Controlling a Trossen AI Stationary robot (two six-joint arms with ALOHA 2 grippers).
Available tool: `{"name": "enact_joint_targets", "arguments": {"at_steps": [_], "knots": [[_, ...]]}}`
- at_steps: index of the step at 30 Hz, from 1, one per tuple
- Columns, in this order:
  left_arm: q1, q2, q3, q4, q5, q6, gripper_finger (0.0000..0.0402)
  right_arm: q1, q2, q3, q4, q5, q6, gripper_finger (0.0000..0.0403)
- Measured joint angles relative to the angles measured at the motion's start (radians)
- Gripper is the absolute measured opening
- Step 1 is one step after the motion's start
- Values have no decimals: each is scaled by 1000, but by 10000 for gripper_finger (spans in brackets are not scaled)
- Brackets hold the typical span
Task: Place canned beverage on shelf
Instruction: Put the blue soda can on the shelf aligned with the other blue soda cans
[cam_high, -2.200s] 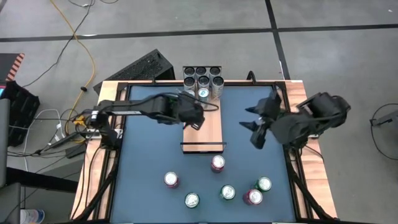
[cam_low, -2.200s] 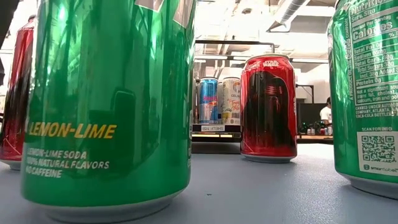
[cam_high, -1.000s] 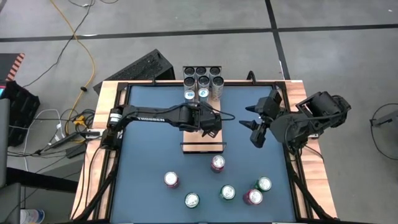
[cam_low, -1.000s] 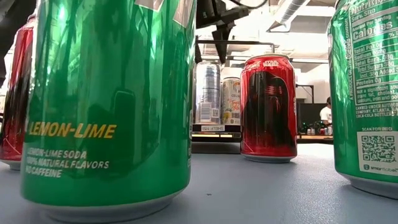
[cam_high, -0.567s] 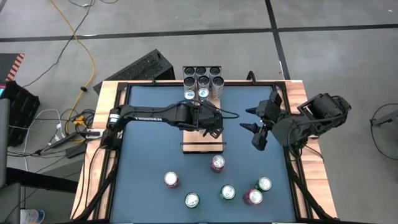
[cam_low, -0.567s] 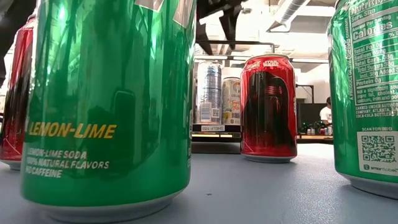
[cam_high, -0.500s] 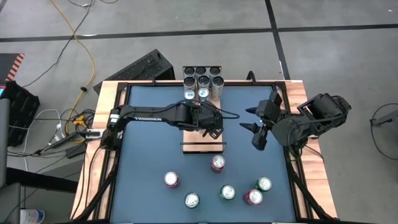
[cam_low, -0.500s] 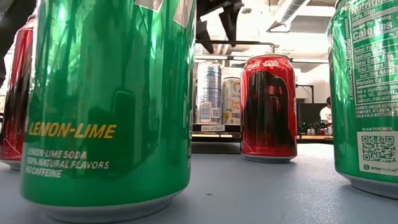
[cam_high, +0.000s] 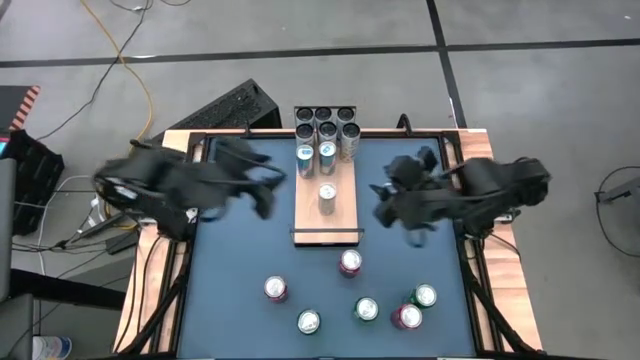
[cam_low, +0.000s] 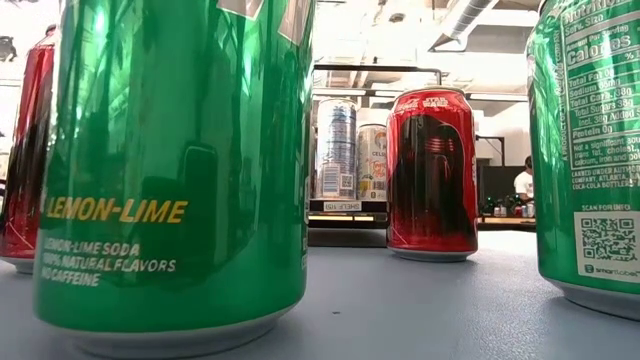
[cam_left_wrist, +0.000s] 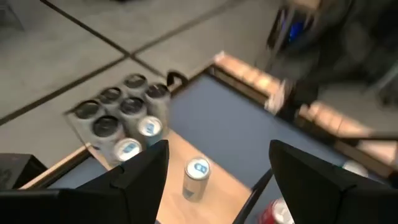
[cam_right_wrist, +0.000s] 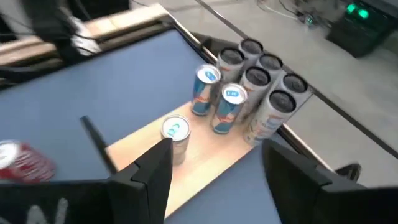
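A slim silver can (cam_high: 327, 197) stands upright on the shelf (cam_high: 341, 222), about the middle of the plank, with nothing holding it. The plank's long axis runs from twelve to six o'clock across the blue table (cam_high: 240, 260). At the twelve o'clock end stand two blue-topped cans (cam_high: 316, 155) and a paler one, with five dark-topped cans (cam_high: 326, 121) packed behind them; past the slim silver can is bare wood up to the wire rail.

The loose cans sit beyond that rail. A red can (cam_high: 349, 263) is just past the shelf's near end, and five more spread out towards six o'clock, among them another red can (cam_high: 275, 290) at about seven and a green and red pair (cam_high: 424, 296) at about five.

The left gripper (cam_high: 262, 197) hangs at nine o'clock of the shelf, well clear of it, fingers (cam_left_wrist: 140, 177) apart and holding nothing. The right gripper (cam_high: 385, 207) hangs at three o'clock, just beside the plank, fingers (cam_right_wrist: 152, 174) also apart and empty.

To my eye the next can to fetch is the red one by the rail. It lies towards six o'clock from both grippers, and the right one looks nearer to it. It stands upright, so a grip from the side across its body should suit.
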Motion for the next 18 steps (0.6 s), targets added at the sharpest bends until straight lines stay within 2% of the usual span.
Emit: {"name": "enact_joint_targets", "arguments": {"at_steps": [4, 8, 11, 15, 18], "knots": [[-90, -113, -46, -8, -111, -90, 263, -67, 58, -66, 123, -16, -32, 230], [-154, -168, -83, -20, -167, -133, 264, -126, 141, -67, 240, -97, -88, 230], [-177, -188, -112, -29, -166, -137, 263, -174, 202, -68, 315, -204, -71, 230], [-186, -188, -153, -29, -136, -138, 263, -244, 259, -68, 368, -407, -84, 230], [-188, -190, -195, -19, -137, -138, 263, -289, 285, -69, 364, -455, -131, 230]]}}
